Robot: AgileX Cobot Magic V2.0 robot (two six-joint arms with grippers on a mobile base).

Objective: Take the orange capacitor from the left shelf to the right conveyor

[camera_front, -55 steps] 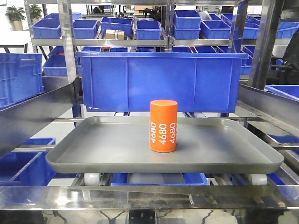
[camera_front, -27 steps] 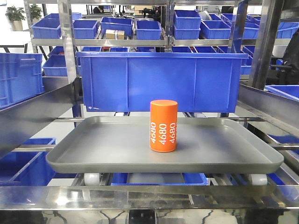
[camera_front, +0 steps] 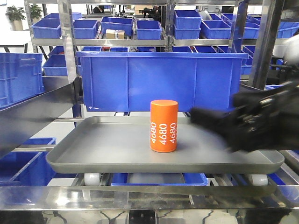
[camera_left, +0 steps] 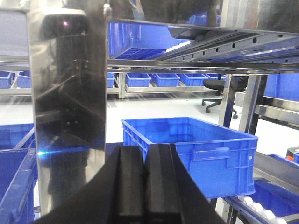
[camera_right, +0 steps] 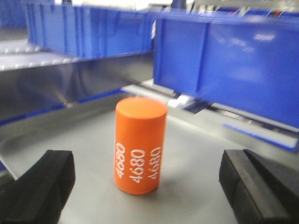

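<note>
1. Orange capacitor (camera_front: 164, 125): it stands upright a little right of the middle of the grey tray (camera_front: 107, 154), white "4680" facing the front camera; nothing touches it; it sits on the same spot as a second ago.
2. Right gripper (camera_front: 208, 121): this is the change; half a second ago the front view held no arm at all, and now a dark, motion-blurred mass has come in from the right, its tip just beside the capacitor and apart from it.
3. In the right wrist view its fingers (camera_right: 39, 186) are spread wide, one at each lower corner, the capacitor framed between them further ahead; a bare strip of tray shows on both sides, so nothing is gripped yet.
4. Left gripper (camera_left: 145, 179): its pads are pressed together with nothing between them; its camera looks past a shiny upright at other blue bins, away from the tray.
5. Left shelf (camera_front: 67, 70): the tray rests on its rollers, with a big blue bin (camera_front: 161, 81) close behind the capacitor; that leaves little room beyond the target.
6. My judgement: the reach has begun and the pick is the step in hand; the arm needs to carry on forward until the fingers flank the cylinder, then close; a fast approach could topple such a light upright piece.
7. Right conveyor: not in any view; the carry is all still to do.
</note>
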